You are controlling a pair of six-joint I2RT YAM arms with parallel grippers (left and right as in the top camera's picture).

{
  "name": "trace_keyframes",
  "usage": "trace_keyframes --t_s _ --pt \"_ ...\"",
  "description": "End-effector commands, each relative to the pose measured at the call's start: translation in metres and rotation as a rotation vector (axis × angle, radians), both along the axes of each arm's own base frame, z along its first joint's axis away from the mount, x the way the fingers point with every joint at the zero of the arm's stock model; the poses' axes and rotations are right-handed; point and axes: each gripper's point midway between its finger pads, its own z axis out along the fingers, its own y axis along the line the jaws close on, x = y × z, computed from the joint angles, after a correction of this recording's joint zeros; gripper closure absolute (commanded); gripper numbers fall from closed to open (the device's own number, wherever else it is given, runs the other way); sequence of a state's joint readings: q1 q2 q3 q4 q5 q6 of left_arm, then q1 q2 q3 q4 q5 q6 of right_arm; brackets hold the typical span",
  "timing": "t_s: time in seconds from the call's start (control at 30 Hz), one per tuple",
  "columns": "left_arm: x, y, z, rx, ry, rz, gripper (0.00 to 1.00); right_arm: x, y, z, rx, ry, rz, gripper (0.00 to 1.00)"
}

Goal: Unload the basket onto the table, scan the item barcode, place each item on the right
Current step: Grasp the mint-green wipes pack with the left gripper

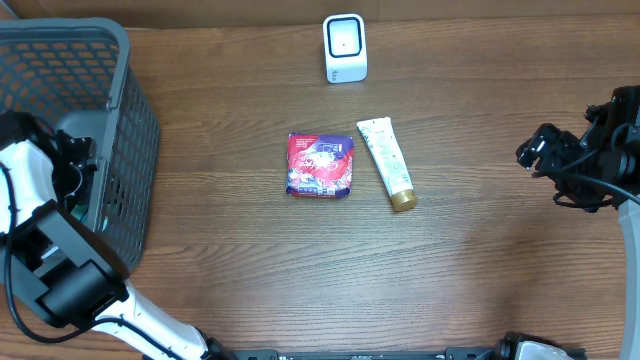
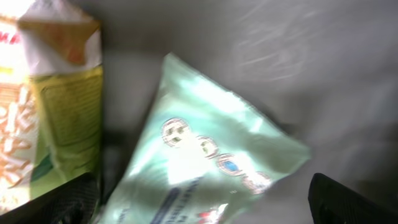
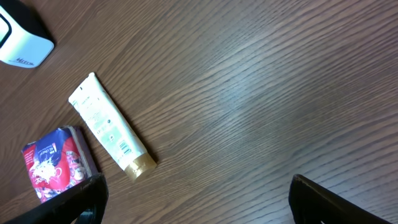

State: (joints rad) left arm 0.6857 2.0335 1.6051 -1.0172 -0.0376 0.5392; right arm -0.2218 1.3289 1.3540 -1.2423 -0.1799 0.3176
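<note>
left end effector: down inside the grey basket, fingers spread wide, nothing pinched
under it: pale green pouch lying on the basket floor; can't tell whether the fingers touch it
next to pouch: yellow-green carton, on the pouch's left in the left wrist view
right end effector: spread, empty, over bare table at the right side
scanner: white, upright, far edge of table, about centre
red-purple packet: flat, mid-table, nearer than the scanner
white tube: gold cap toward the near edge, just right of the packet, small gap between them
</note>
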Motion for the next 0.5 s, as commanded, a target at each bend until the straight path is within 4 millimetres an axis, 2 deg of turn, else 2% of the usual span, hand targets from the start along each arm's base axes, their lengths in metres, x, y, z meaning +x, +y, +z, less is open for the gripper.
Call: trace_keyframes --t_s 0.0,0.2,0.47 --pt "-0.007 0.007 -0.005 0.001 0.000 -0.017 0.00 0.003 0.000 0.008 -0.001 -0.028 0.003 0.06" --pt "0.000 0.014 -0.007 0.020 -0.028 -0.013 0.01 0.003 0.000 0.008 -0.001 -0.028 0.003 0.06" --pt "-0.001 0.002 -0.035 -0.054 0.001 0.010 0.05 0.003 0.000 0.008 -0.001 -0.028 0.003 0.06"
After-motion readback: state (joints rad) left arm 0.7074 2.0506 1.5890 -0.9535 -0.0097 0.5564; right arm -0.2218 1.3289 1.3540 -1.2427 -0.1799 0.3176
